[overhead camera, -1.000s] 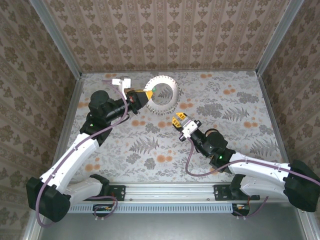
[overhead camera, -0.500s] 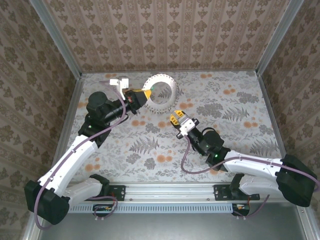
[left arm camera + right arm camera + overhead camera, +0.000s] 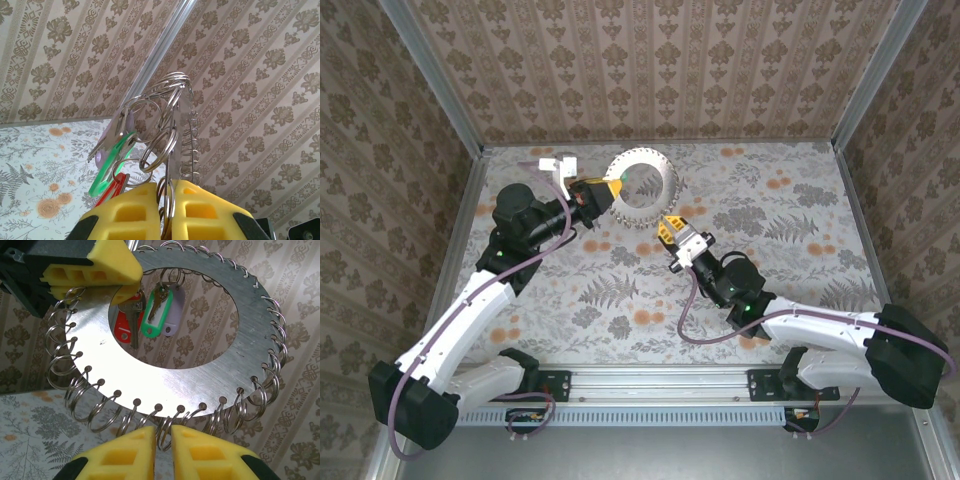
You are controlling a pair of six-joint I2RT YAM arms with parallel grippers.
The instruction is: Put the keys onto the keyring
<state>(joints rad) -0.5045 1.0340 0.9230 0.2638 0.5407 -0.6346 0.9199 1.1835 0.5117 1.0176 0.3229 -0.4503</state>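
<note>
**HELD ALOFT:** Above the far edge of the patterned table (image 3: 790,200), left of its middle, the keyring (image 3: 665,195) is held tilted in the air. It is a flat steel disc with an open centre, fringed all round with wire split loops (image 3: 95,415). Its rim is pinched by the left gripper (image 3: 613,187), whose yellow jaws are pressed together on the wire. The right gripper (image 3: 162,437) is set at the lower rim, its jaws drawn to a slit with one loop between them; a firm hold cannot be confirmed. The keys (image 3: 156,315), tagged green, red and pale lilac, are seen through the opening, hung from loops on the far rim. The disc is judged stiff, light and slick, and the loops springy and best taken singly.
</note>
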